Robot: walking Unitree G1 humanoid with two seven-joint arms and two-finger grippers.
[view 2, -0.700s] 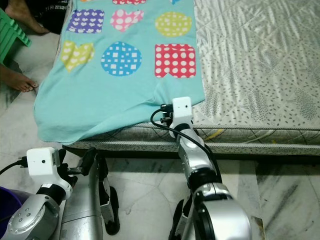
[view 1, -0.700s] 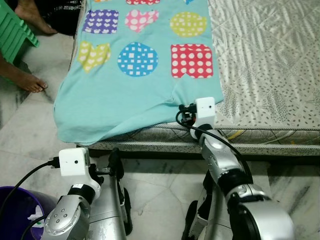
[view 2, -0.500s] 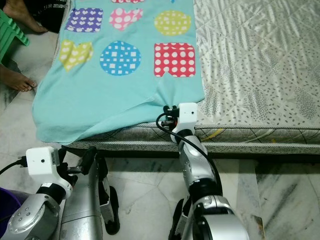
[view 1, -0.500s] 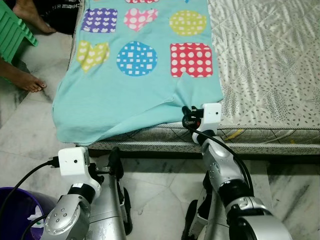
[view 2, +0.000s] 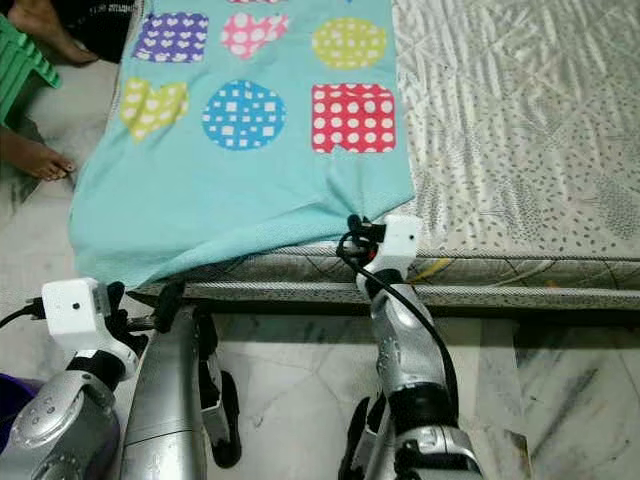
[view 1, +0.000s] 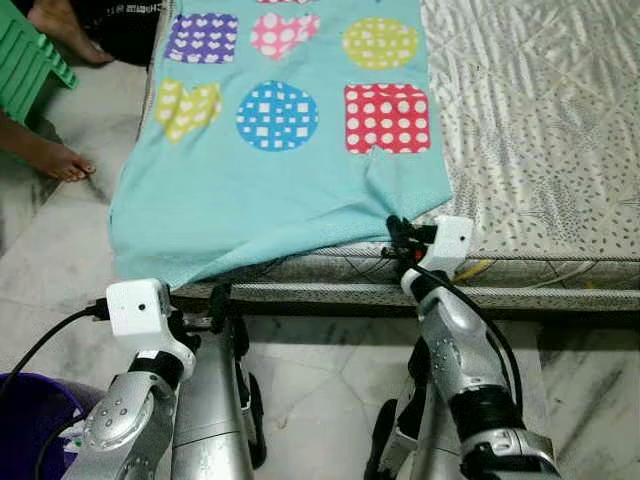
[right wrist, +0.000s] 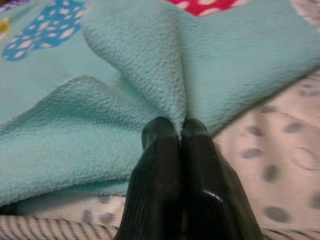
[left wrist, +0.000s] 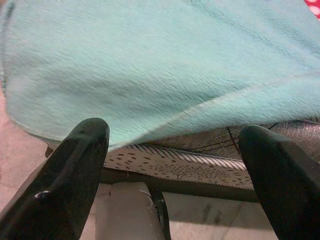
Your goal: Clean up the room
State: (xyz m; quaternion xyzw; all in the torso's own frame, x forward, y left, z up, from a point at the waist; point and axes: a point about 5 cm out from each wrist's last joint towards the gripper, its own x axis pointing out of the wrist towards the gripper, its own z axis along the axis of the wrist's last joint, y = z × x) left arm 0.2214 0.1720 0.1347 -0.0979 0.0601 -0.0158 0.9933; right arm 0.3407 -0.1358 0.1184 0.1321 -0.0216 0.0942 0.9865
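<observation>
Now blanket [right wrist: 150,95] fold between right fingers [right wrist: 155,200].

No words, brand names, numbers or signs could be read anywhere. The turquoise fleece blanket [view 1: 270,190] on the bed carried only coloured patches: a red square with white dots [view 1: 386,117], a blue circle with white squares [view 1: 277,115], a yellow-green heart [view 1: 187,106], a purple square with small white hearts [view 1: 201,37], a pink heart [view 1: 283,32] and a yellow-green dotted circle [view 1: 384,42], none of them bearing letters. The grey-and-white patterned mattress cover [view 1: 530,120] showed leaf and speckle prints, with no lettering. The white camera housings on the robot's wrists were unmarked as far as could be made out.
</observation>
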